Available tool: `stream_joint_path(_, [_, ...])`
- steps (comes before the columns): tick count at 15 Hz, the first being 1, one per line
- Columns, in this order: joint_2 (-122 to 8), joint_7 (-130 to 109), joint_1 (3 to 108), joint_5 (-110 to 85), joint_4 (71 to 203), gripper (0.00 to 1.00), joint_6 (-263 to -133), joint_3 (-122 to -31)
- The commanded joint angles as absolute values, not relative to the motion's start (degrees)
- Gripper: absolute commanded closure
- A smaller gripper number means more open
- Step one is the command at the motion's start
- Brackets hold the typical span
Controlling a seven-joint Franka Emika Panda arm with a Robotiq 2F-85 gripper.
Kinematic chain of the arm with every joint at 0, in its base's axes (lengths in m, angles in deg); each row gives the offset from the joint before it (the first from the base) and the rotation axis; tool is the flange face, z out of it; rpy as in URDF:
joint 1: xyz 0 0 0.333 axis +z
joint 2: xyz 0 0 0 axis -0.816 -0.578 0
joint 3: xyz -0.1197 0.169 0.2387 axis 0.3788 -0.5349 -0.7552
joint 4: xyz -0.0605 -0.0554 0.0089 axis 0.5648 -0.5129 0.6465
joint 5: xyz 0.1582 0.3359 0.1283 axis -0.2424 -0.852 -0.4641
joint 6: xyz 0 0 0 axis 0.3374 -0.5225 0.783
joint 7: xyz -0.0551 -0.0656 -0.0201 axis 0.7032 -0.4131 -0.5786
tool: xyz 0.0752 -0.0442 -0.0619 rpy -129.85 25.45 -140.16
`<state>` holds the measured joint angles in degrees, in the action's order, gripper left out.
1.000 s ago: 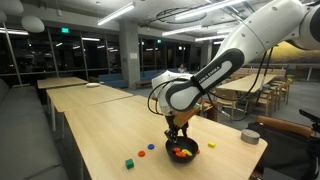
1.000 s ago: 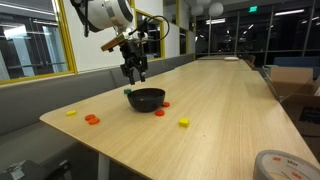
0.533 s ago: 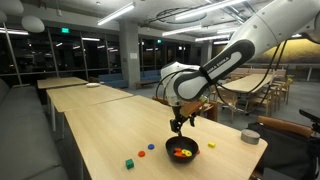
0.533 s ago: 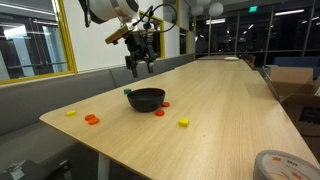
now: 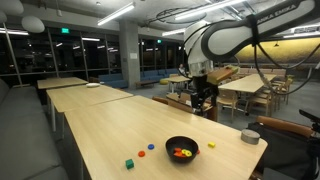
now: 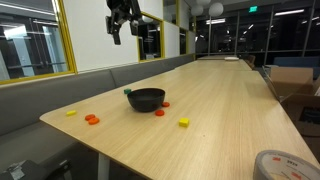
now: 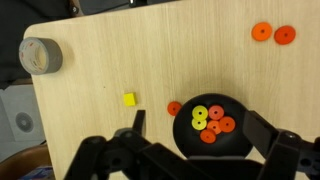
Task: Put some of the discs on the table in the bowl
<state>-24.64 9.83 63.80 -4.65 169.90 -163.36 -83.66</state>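
Note:
The black bowl [image 7: 226,151] sits on the pale wood table [image 7: 120,50] and holds several discs [image 7: 213,124] in orange, red and yellow. One red disc [image 7: 174,108] lies just outside it, and two orange discs [image 7: 261,31] lie farther off. In both exterior views the bowl [image 5: 182,140] [image 6: 147,102] stands near the table end. A blue disc [image 5: 141,153] and an orange disc [image 5: 151,147] lie beside it. My gripper [image 7: 195,118] [image 5: 200,99] [image 6: 125,27] hangs open and empty high above the bowl.
A grey tape roll [image 7: 41,55] [image 5: 250,137] sits near the table edge. A small yellow cube [image 7: 129,99] [image 6: 184,122] and a green cube [image 5: 129,163] lie on the table by the bowl. A bench runs along one side, and more tables stand behind.
The gripper has opened and risen from just over the bowl to well above the table. The discs in the bowl stay put.

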Motion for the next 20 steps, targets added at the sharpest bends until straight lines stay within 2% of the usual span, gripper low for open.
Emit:
stream_joint_path(1, [-10.1,2.2,62.2,-11.2,176.5,0.00,-158.7,-83.9])
stream_joint_path(5, [3.6,-4.6,61.2,-14.6,181.7,0.00,-151.9,-82.8])
stream_joint_path(9, [14.8,-4.7,58.9,-13.7,188.8,0.00,-156.1,-83.2])
stream_joint_path(16, [22.2,-6.3,57.8,-14.7,193.6,0.00,-155.3,-82.4])
stream_joint_path(20, [20.9,-5.8,57.0,-14.4,193.2,0.00,-153.7,-83.5])
